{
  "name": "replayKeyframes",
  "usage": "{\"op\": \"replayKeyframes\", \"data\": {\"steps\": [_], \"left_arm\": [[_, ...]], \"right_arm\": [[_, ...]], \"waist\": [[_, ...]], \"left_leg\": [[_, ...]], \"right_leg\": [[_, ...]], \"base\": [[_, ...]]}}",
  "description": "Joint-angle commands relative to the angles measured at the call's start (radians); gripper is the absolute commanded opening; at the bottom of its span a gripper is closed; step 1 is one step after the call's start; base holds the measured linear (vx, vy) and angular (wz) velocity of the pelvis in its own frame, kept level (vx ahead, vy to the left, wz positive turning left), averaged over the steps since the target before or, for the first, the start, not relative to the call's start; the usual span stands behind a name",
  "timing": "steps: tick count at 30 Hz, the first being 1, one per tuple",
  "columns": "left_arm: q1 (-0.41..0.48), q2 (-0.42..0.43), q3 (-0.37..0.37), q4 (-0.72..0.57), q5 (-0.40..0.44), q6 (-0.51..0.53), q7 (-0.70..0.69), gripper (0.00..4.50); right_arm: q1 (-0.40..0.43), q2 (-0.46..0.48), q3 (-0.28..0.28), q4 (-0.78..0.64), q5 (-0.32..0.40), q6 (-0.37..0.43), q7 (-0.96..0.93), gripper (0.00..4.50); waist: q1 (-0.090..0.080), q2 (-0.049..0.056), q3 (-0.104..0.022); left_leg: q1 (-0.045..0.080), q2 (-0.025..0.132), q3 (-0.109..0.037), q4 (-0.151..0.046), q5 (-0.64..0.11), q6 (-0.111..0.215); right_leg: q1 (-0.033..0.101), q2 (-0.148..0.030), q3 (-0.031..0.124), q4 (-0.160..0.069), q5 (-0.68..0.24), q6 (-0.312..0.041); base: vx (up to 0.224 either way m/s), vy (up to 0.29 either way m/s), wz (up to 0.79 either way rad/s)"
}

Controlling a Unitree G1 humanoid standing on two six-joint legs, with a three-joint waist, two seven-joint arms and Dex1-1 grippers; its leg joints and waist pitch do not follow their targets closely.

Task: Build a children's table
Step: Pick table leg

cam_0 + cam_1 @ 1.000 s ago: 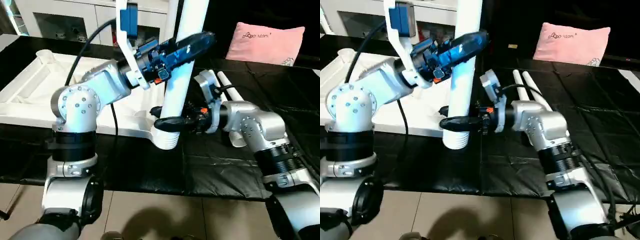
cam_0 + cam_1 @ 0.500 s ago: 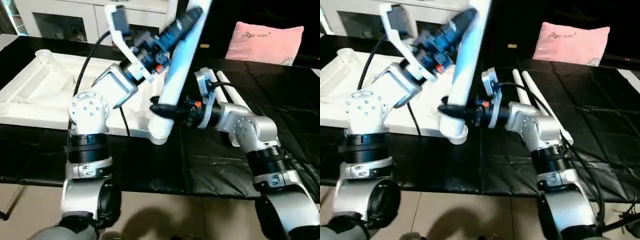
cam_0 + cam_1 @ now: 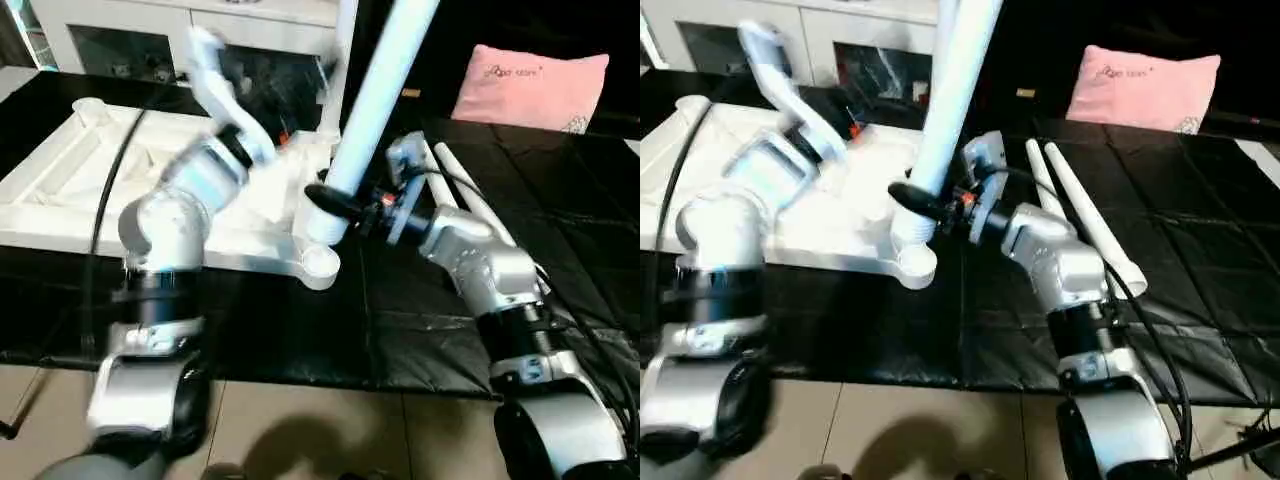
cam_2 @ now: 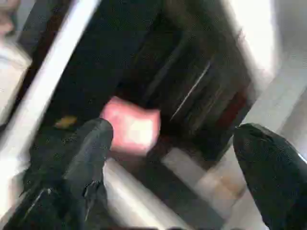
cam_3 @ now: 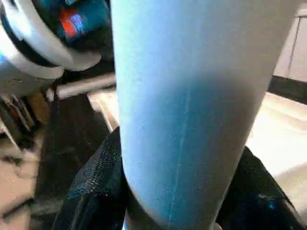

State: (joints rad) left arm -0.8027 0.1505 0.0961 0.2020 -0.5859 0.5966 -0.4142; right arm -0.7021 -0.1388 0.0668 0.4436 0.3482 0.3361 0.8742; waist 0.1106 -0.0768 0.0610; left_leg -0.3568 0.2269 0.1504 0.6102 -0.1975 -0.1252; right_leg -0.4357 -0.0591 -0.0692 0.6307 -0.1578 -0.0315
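Note:
The children's table top (image 3: 90,190) lies upside down, white and ribbed, on the black cloth. My right gripper (image 3: 335,200) is shut on a white tube leg (image 3: 375,90) near its lower end. The leg leans up and to the right, and its foot hangs just above the near corner socket (image 3: 320,268). In the right wrist view the leg (image 5: 192,96) sits between the black fingers (image 5: 96,182). My left gripper (image 4: 177,143) is open with nothing between its fingers (image 4: 91,148). The left arm (image 3: 200,175) is blurred over the table top, away from the leg.
Two more white legs (image 3: 1080,210) lie on the black cloth to the right of my right arm. A pink pillow (image 3: 530,85) rests at the back right and a white cabinet (image 3: 150,30) stands behind. A white upright tube (image 3: 345,40) rises behind the held leg. Tiled floor lies below the front edge.
My left gripper has let go of the leg, opened wide and swung back to the left. The leg, held by the right gripper alone, leans further right with its foot lifted off the socket.

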Motion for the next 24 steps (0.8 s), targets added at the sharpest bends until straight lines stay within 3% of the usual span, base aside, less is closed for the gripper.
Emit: {"op": "replayKeyframes", "data": {"steps": [1, 3, 6, 13, 15, 16, 17, 18, 19, 20, 23, 24], "left_arm": [[-0.006, -0.021, -0.089, -0.072, 0.014, 0.008, -0.059, 4.5], [-0.006, -0.027, -0.098, -0.089, 0.009, 0.0, -0.085, 4.5], [-0.009, -0.037, -0.1, -0.106, -0.006, -0.009, -0.119, 4.5], [-0.011, -0.01, -0.085, -0.078, 0.019, -0.043, -0.133, 4.5], [-0.021, 0.012, -0.06, -0.028, 0.056, -0.061, -0.113, 4.5], [-0.022, 0.029, -0.063, -0.011, 0.079, -0.077, -0.116, 4.5], [-0.022, 0.036, -0.063, -0.003, 0.089, -0.084, -0.118, 4.5], [-0.02, 0.096, -0.09, 0.044, 0.162, -0.135, -0.146, 4.5], [-0.014, 0.138, -0.1, 0.082, 0.194, -0.16, -0.178, 4.5], [-0.008, 0.165, -0.11, 0.102, 0.213, -0.177, -0.2, 4.5], [0.0, 0.204, -0.135, 0.134, 0.248, -0.207, -0.236, 4.5], [0.01, 0.243, -0.173, 0.163, 0.286, -0.237, -0.282, 4.5]], "right_arm": [[-0.001, 0.004, 0.024, 0.011, -0.04, -0.025, -0.037, 1.93], [-0.003, 0.01, 0.022, 0.025, -0.051, -0.042, -0.047, 1.93], [-0.004, 0.016, 0.022, 0.041, -0.065, -0.068, -0.055, 1.93], [0.002, 0.025, 0.009, 0.062, -0.075, -0.086, -0.099, 1.93], [0.004, 0.029, -0.015, 0.072, -0.074, -0.094, -0.132, 1.93], [0.006, 0.03, -0.026, 0.073, -0.071, -0.095, -0.145, 1.93], [0.007, 0.03, -0.03, 0.074, -0.07, -0.096, -0.151, 1.93], [0.017, 0.031, -0.055, 0.075, -0.065, -0.102, -0.184, 1.93], [0.031, 0.029, -0.07, 0.07, -0.063, -0.105, -0.208, 1.93], [0.041, 0.027, -0.077, 0.065, -0.061, -0.105, -0.219, 1.93], [0.055, 0.024, -0.083, 0.056, -0.061, -0.103, -0.234, 1.93], [0.068, 0.021, -0.087, 0.049, -0.061, -0.101, -0.242, 1.93]], "waist": [[-0.004, 0.01, -0.085], [-0.006, 0.008, -0.085], [-0.01, 0.009, -0.08], [-0.021, 0.015, -0.08], [-0.022, 0.023, -0.081], [-0.023, 0.02, -0.081], [-0.024, 0.024, -0.081], [-0.023, 0.027, -0.081], [-0.026, 0.026, -0.082], [-0.025, 0.031, -0.081], [-0.024, 0.033, -0.083], [-0.024, 0.034, -0.085]], "left_leg": [[-0.003, -0.007, 0.021, -0.06, -0.007, 0.006], [-0.008, -0.01, 0.022, -0.06, -0.014, 0.004], [-0.006, -0.011, 0.022, -0.062, -0.065, -0.001], [-0.007, -0.012, 0.021, -0.063, -0.084, -0.004], [-0.005, -0.013, 0.019, -0.063, -0.087, -0.009], [-0.006, -0.013, 0.019, -0.063, -0.085, -0.009], [-0.003, -0.013, 0.019, -0.065, -0.09, -0.01], [-0.002, -0.014, 0.017, -0.067, -0.093, -0.007], [-0.004, -0.015, 0.016, -0.067, -0.09, -0.011], [-0.003, -0.016, 0.016, -0.067, -0.085, -0.013], [0.002, -0.014, 0.016, -0.067, -0.075, -0.021], [0.001, -0.013, 0.017, -0.067, -0.066, -0.022]], "right_leg": [[0.084, -0.058, 0.041, -0.054, -0.114, -0.147], [0.087, -0.055, 0.041, -0.054, -0.087, -0.164], [0.086, -0.057, 0.041, -0.062, -0.153, -0.157], [0.084, -0.054, 0.04, -0.067, -0.189, -0.143], [0.083, -0.052, 0.039, -0.067, -0.19, -0.144], [0.084, -0.052, 0.039, -0.068, -0.185, -0.142], [0.082, -0.051, 0.039, -0.069, -0.183, -0.14], [0.081, -0.051, 0.038, -0.071, -0.191, -0.132], [0.085, -0.05, 0.039, -0.068, -0.185, -0.126], [0.084, -0.05, 0.039, -0.068, -0.182, -0.123], [0.083, -0.05, 0.041, -0.064, -0.147, -0.134], [0.085, -0.051, 0.041, -0.059, -0.105, -0.154]], "base": [[0.0, 0.0, 0.0], [0.0, 0.0, 0.0], [0.0, 0.0, 0.0], [0.0, 0.0, 0.0], [0.0, 0.0, 0.0], [0.0, 0.0, 0.0], [0.0, 0.0, 0.0], [0.0, 0.0, 0.0], [0.0, 0.0, 0.0], [0.0, 0.0, 0.0], [0.0, 0.0, 0.0], [0.0, 0.0, 0.0]]}}
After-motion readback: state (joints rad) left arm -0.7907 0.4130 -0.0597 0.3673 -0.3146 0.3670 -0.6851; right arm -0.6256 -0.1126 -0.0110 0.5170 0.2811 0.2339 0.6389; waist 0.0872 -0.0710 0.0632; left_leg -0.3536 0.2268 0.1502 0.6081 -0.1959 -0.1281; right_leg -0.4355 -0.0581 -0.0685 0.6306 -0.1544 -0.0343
